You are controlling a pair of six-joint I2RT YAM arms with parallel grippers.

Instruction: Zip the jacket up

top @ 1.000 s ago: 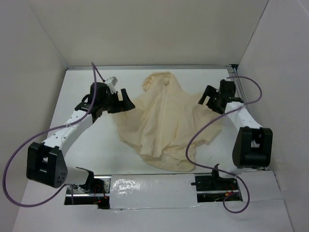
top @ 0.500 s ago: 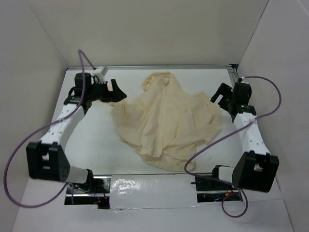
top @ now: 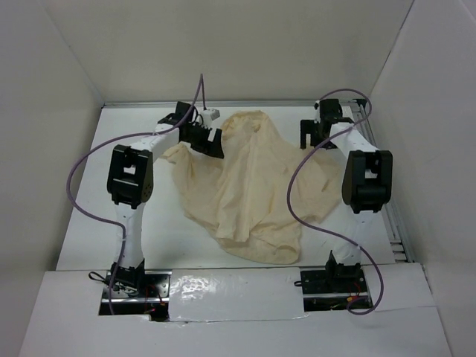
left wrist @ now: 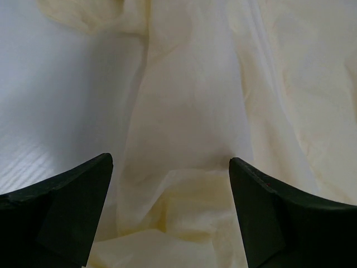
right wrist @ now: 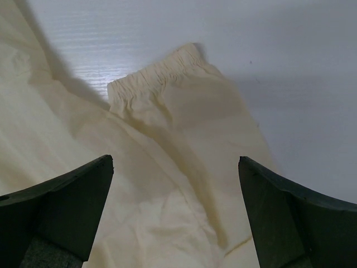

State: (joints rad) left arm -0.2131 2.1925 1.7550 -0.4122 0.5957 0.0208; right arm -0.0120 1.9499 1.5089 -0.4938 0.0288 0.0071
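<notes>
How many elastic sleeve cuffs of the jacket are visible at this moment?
1. An elastic cuff lies on the table ahead of the open right gripper. The other cuff of the jacket may be hidden among folds.

The jacket [top: 253,186] blocks the middle under my left tool [top: 210,143] and right tool [top: 312,134]. Bare desk [top: 89,216] lies open either side, with walls [top: 44,111] on 3 sides.

A white table [top: 160,238] sits inside white walls [top: 223,52], with shiny tape [top: 223,286] along its near edge.
</notes>
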